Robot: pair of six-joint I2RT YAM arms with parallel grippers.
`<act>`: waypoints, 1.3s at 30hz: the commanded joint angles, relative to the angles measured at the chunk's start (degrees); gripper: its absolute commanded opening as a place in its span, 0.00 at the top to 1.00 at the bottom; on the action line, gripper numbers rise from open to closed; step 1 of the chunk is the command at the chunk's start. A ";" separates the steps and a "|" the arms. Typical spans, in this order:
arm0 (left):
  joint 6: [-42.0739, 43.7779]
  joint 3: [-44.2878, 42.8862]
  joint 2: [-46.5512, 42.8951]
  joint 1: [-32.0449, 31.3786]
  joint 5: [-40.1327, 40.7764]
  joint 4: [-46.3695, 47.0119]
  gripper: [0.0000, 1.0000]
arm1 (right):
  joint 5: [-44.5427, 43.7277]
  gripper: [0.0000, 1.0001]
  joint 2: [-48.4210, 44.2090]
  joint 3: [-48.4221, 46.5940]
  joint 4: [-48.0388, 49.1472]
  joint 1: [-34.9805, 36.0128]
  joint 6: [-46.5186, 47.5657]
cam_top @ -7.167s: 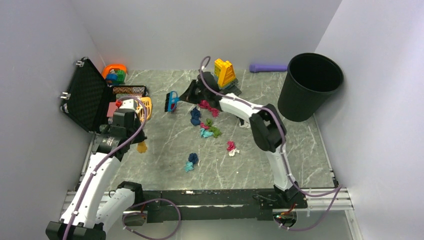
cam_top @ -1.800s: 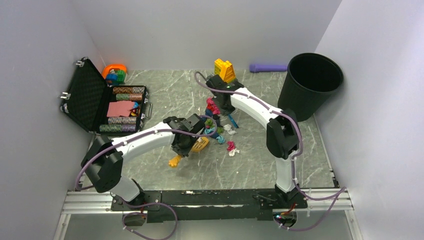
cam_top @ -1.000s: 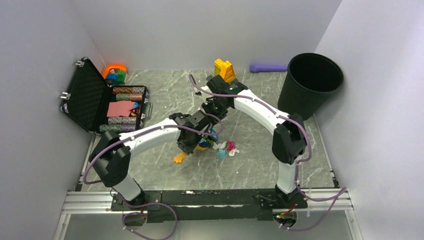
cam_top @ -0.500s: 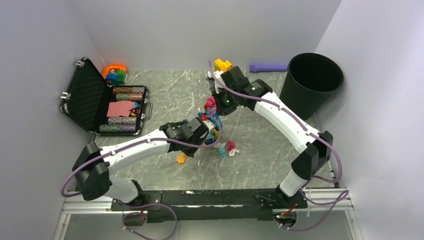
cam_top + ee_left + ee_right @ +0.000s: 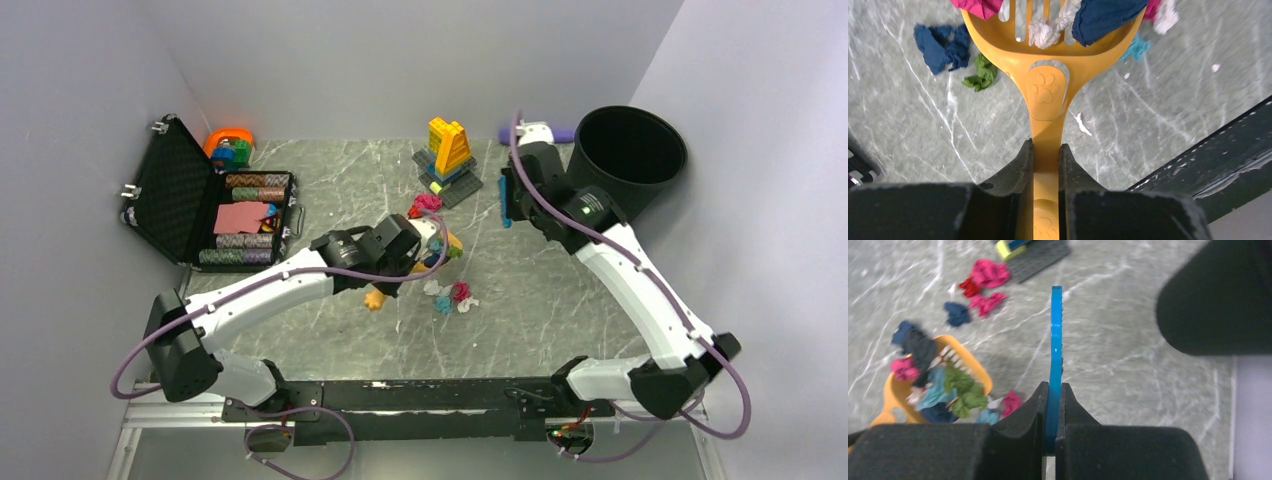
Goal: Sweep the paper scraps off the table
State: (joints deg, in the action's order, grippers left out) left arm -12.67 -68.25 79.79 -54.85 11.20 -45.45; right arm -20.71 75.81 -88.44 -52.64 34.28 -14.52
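Observation:
My left gripper [image 5: 397, 258] [image 5: 1046, 150] is shut on the handle of a yellow-orange slotted scoop [image 5: 1048, 85]. The scoop [image 5: 955, 356] holds several paper scraps: pink, white, dark blue [image 5: 1103, 12], green [image 5: 960, 387] and teal. Loose scraps lie on the table [image 5: 320, 190]: dark blue [image 5: 943, 42] and green [image 5: 980, 75] wads, pink ones [image 5: 989, 274] by the brick build, and pink, teal and white ones [image 5: 455, 295] by the scoop. My right gripper [image 5: 520, 195] [image 5: 1053, 387] is shut on a blue brush [image 5: 1055, 330], held edge-on above the table near the bin.
A black bin [image 5: 625, 170] [image 5: 1218, 295] stands at the back right. The yellow-orange brick build [image 5: 450, 150] sits on a grey plate at the back. An open black case [image 5: 175, 190] with poker chips is at the left. A black rail [image 5: 1208, 165] runs along the near edge.
My right arm has swung the blue brush away from the scraps, rightward toward the bin. My left arm has shifted the loaded scoop slightly right.

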 commanded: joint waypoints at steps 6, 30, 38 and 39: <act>2.67 -18.09 10.16 -0.26 -2.67 -5.57 1.00 | -19.18 1.00 -11.48 8.81 -2.54 -2.29 -15.80; 5.31 -52.35 33.44 -0.32 -4.25 -14.31 1.00 | -32.34 1.00 -18.12 -1.99 -0.25 -2.80 -9.03; 4.20 -45.71 30.24 -0.35 -4.84 -11.81 1.00 | -38.71 1.00 -9.05 -5.35 19.04 -10.52 4.92; 4.03 -44.49 29.56 -0.32 -4.82 -11.60 1.00 | -38.10 1.00 -7.11 -5.99 19.86 -12.40 5.09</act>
State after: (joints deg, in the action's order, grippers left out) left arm -8.21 -116.05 112.71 -54.85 7.29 -58.78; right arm -56.31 62.96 -91.70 -43.92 27.22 -17.12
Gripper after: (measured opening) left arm 0.169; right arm 0.089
